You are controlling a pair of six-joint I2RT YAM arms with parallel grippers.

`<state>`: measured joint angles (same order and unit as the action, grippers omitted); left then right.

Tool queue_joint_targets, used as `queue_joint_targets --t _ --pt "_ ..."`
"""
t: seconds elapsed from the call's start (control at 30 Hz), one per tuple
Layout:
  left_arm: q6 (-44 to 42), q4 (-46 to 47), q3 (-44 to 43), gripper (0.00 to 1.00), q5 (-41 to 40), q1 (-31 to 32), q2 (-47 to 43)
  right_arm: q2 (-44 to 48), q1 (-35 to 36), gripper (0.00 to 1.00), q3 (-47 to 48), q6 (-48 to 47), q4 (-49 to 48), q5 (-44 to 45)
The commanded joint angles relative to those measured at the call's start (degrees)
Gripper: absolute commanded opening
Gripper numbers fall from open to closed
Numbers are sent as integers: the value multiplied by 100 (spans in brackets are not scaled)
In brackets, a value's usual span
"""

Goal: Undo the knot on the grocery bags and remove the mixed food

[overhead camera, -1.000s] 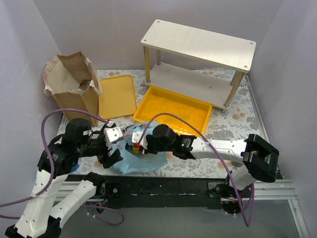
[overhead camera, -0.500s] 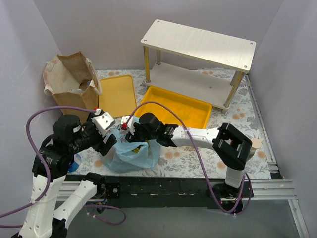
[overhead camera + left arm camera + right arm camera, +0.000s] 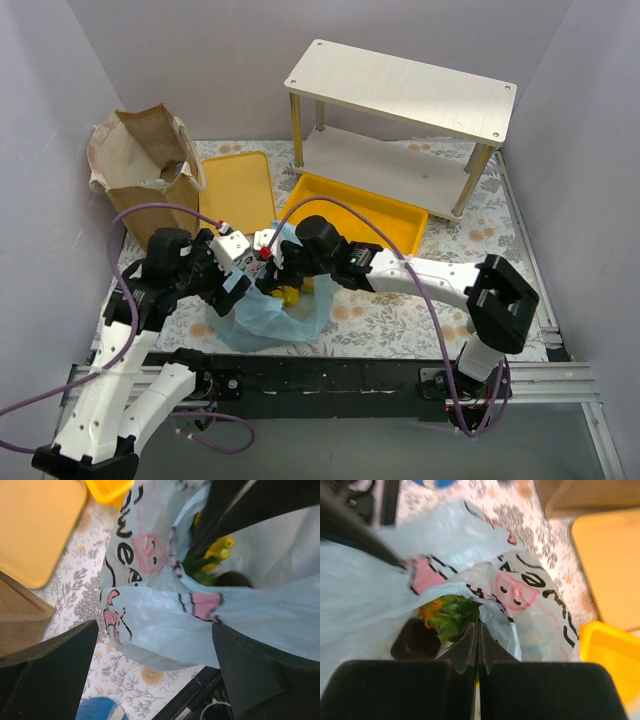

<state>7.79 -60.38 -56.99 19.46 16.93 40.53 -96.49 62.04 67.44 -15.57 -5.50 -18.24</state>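
**Top view.** The light-blue bag point(image 3: 275, 312) lies open near the front of the counter point(image 3: 480, 235), between my left hand point(image 3: 232, 283) and right hand point(image 3: 272, 258). The brown paper bag point(image 3: 150, 175) stands far left.

**Left wrist view.** My left hand is spread wide, with bag film between its fingers point(image 3: 50, 675). Bananas point(image 3: 220, 549) and a dark fruit point(image 3: 232, 579) show inside.

**Right wrist view.** My right hand's fingers point(image 3: 445, 680) are pressed together at the bag's mouth, above a pineapple point(image 3: 451, 617). I cannot tell whether they pinch film.

Light-blue bag point(image 3: 268, 316) lies open, pineapple point(image 3: 451, 618) inside; paper bag point(image 3: 150, 178) upright.
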Motion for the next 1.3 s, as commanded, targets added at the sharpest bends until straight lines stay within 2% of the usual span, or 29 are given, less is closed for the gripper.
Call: queue_joint_targets --t 0.0,0.17,0.2,0.23,0.3,0.33,0.43,0.6,0.7,0.77,0.87,0.97,1.03,1.13,1.27 --pt "-348 588 408 98 -461 -40 480 727 1 1 129 -771 442 -637" --pt "-243 1185 785 98 -619 -40 859 1070 1 1 129 -1412 918 -926" --pt "-269 1256 908 95 -619 -40 921 1123 1 1 120 -1483 980 -962" --pt "-313 1309 953 87 -576 -40 1026 1236 1 1 120 -1562 1093 -1006" --pt "-384 1388 1049 78 -488 -40 1123 1343 1 1 155 -1773 1226 -1006" --pt "-366 1423 1058 69 -461 -40 1202 1474 1 1 164 -1852 1313 -989" --pt "-226 1380 1050 67 -443 -40 1255 1729 1 1 252 -2151 1524 -927" --pt "-199 1082 1058 81 -470 -40 799 2107 -104 1 489 -2178 1920 -725" --pt "-278 722 936 88 -41 -40 439 2239 -113 1 901 -2099 2113 -742" --pt "-331 363 752 92 371 -40 324 2301 -113 1 1208 -2125 2123 -882" --pt "-174 45 514 93 488 -40 394 2266 -122 1 1621 -2204 2062 -1067" --pt "142 235 277 94 252 -32 289 2117 -166 1 1877 -2039 1580 -972" --pt "643 552 180 98 -353 -40 70 1951 -218 1 2150 -1941 1211 -823" --pt "864 782 83 98 -1222 -84 7 1643 -438 1 2694 -1730 1042 -409" --pt "715 729 188 98 -1235 -93 -194 1431 -964 1 3117 -1537 639 -224"
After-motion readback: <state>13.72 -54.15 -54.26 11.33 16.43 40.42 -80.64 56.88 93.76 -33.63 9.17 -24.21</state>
